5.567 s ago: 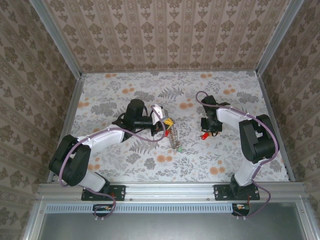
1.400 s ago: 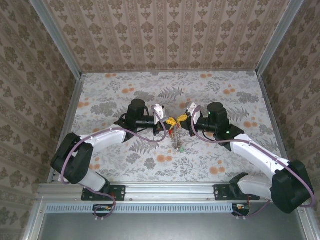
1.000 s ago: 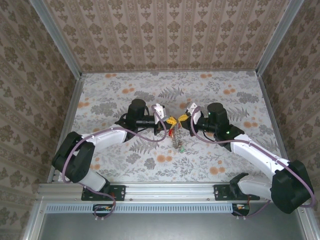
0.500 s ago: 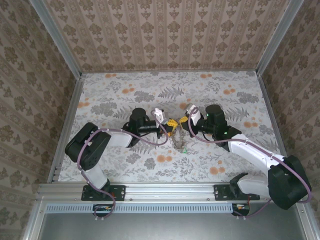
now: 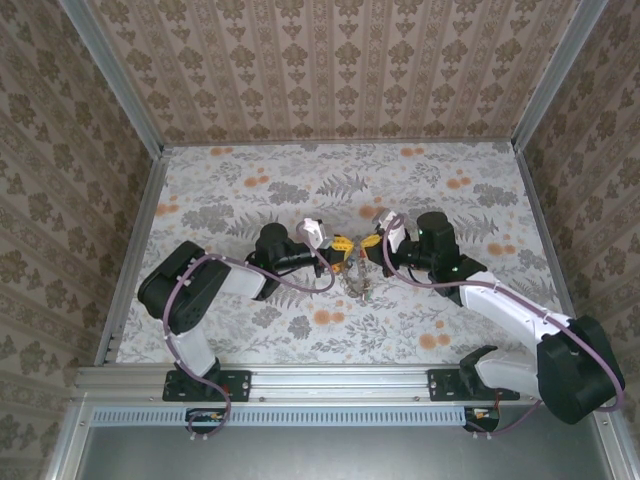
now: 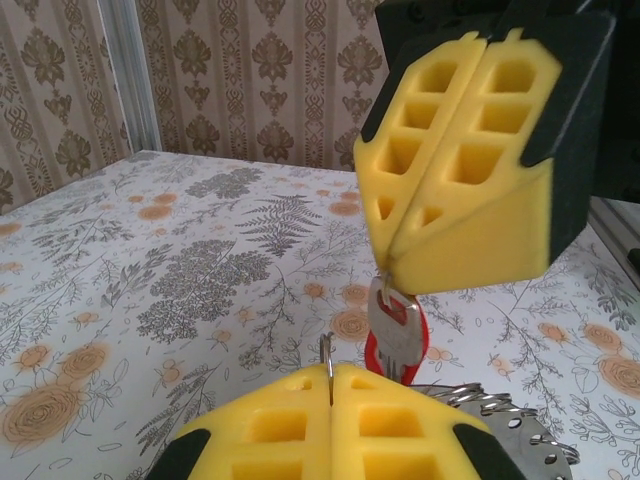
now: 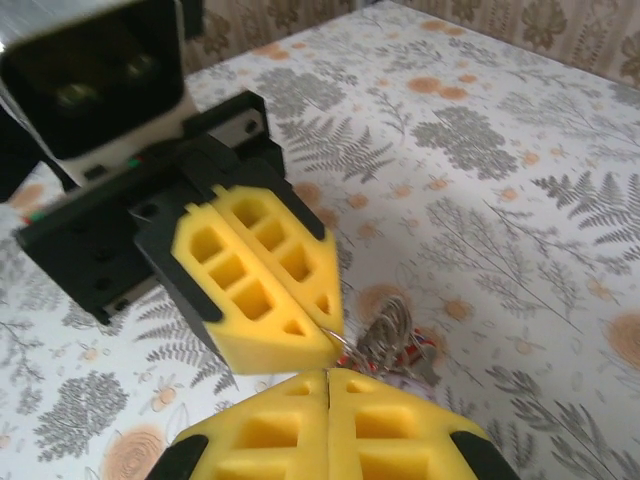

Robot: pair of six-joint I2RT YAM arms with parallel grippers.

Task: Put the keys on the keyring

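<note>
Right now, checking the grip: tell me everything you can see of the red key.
The red key is silver metal with a red plastic head. It hangs roughly upright over the table, its top pinched in the shut right gripper. The keyring's thin wire, held by the left gripper, stands just beside it, not touching.

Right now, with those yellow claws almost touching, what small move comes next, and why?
Probably the right gripper nudges its red key toward the keyring wire poking up from the shut left gripper: the key hangs beside that wire, apparently not yet threaded.
</note>
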